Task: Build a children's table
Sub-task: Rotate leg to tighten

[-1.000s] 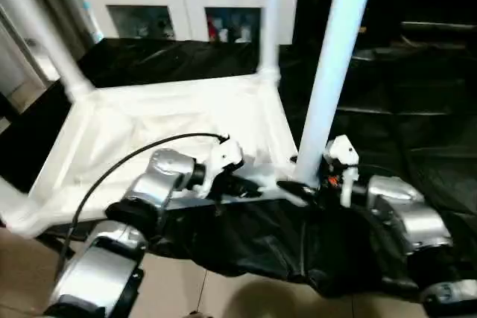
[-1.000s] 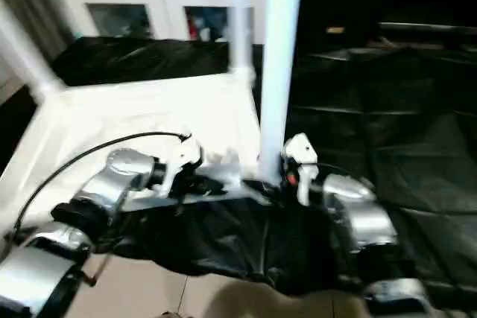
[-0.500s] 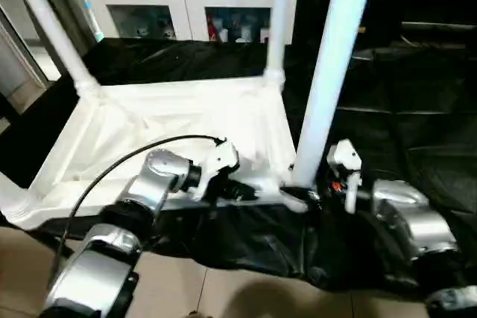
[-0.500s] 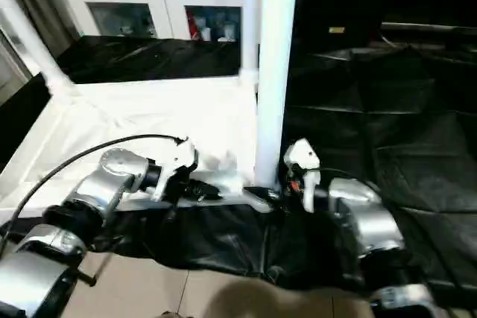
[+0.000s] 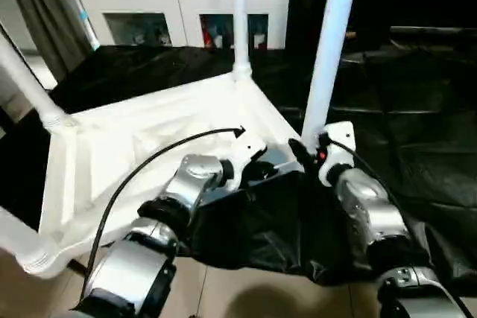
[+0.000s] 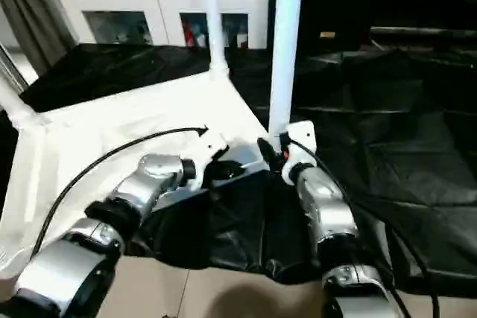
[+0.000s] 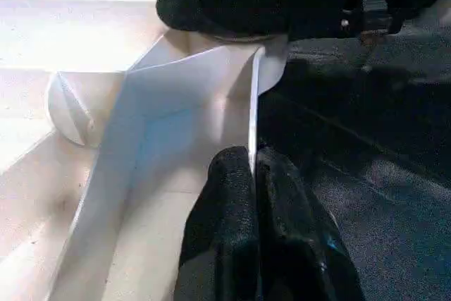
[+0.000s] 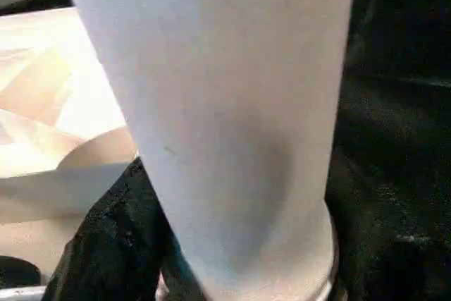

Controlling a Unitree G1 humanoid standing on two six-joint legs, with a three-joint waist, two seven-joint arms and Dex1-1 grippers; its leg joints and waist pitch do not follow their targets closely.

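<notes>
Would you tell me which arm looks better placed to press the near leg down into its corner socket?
Right. Its end effector sits at the base of the near leg, while the left end effector is pinching the table top's rim.

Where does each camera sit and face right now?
Head eyes: looking forward-down over both silver forearms at the upturned table top, left end effector and right end effector.
Left wrist: looks along its own fingers, clamped on the table top's rim.
Right wrist: faces the near leg close up.
Shared: every view shows the table top; head and right wrist views share that leg.
</notes>
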